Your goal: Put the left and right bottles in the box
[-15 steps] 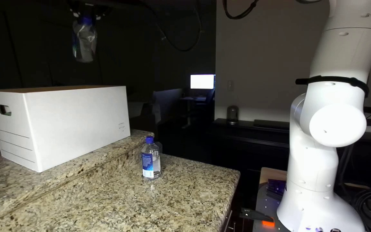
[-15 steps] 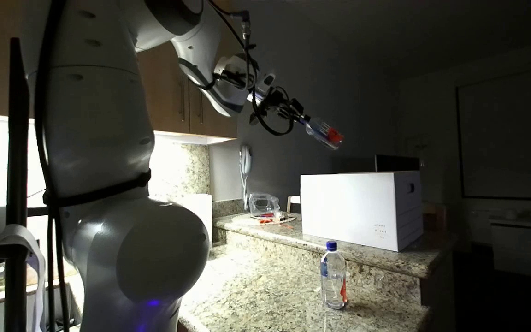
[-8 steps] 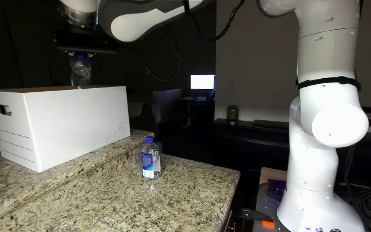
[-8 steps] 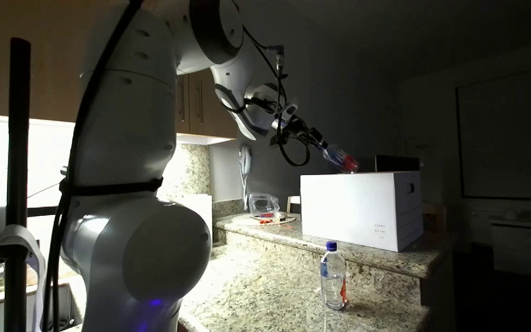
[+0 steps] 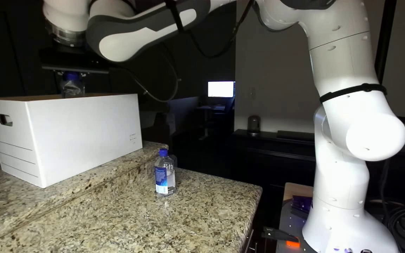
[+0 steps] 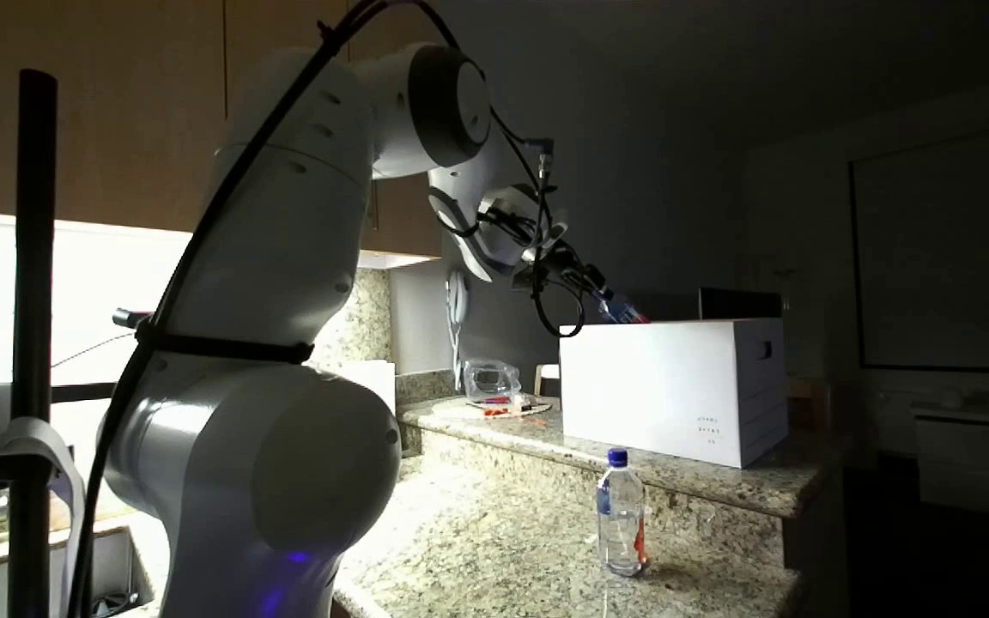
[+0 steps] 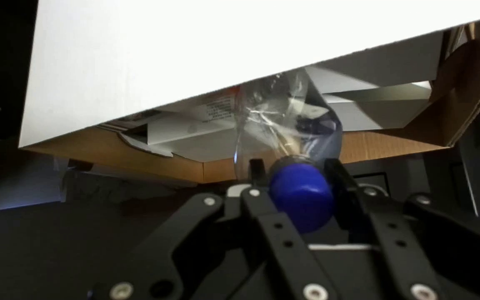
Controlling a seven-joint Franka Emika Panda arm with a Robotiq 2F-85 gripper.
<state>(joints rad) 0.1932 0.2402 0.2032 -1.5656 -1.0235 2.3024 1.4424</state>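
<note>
My gripper [image 7: 296, 168] is shut on the blue cap of a clear bottle [image 7: 286, 112] and holds it tilted. In both exterior views the gripper [image 5: 71, 73] [image 6: 596, 290] is just above the open top of the white box [image 5: 83, 137] [image 6: 649, 386]. The lower end of the held bottle [image 5: 73, 88] [image 6: 617, 311] is below the box's near rim and hidden by its wall. In the wrist view the box's white side [image 7: 181, 46] covers the bottle's bottom. A second bottle [image 5: 165, 175] [image 6: 621, 524] stands upright on the lower counter.
The box stands on a raised granite ledge [image 5: 107, 170] above the lower granite counter [image 5: 125, 218]. A clear plastic container [image 6: 492, 380] and small red items lie farther along the ledge. A black cable [image 6: 582, 313] loops beside the gripper.
My gripper has come down with the held bottle, from well above the box to just over its rim. The bottle's lower end has passed below the rim. The standing bottle and box have not moved.
</note>
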